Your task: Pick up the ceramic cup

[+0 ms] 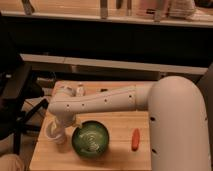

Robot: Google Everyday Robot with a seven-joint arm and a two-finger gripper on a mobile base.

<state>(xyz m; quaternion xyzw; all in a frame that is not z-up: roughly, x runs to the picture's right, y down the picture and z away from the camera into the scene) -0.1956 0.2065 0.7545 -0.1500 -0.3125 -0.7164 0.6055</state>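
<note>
**Gripper at the cup, left side of table**

The arm (100, 104) reaches leftward across the wooden table (117, 125). Its gripper (62, 126) points down at the cup (51, 134), which stands near the table's left edge, just beside the green bowl (90, 140). The gripper is spread, not clamped on the cup. A carrot (135, 139) lies right of the bowl, well apart.

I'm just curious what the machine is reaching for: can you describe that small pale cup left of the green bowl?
The small whitish ceramic-looking cup seems upright near the wooden table's front-left corner, close beside the glossy dark green bowl. The white arm's gripper reaches down at it, hiding its right side.
</note>
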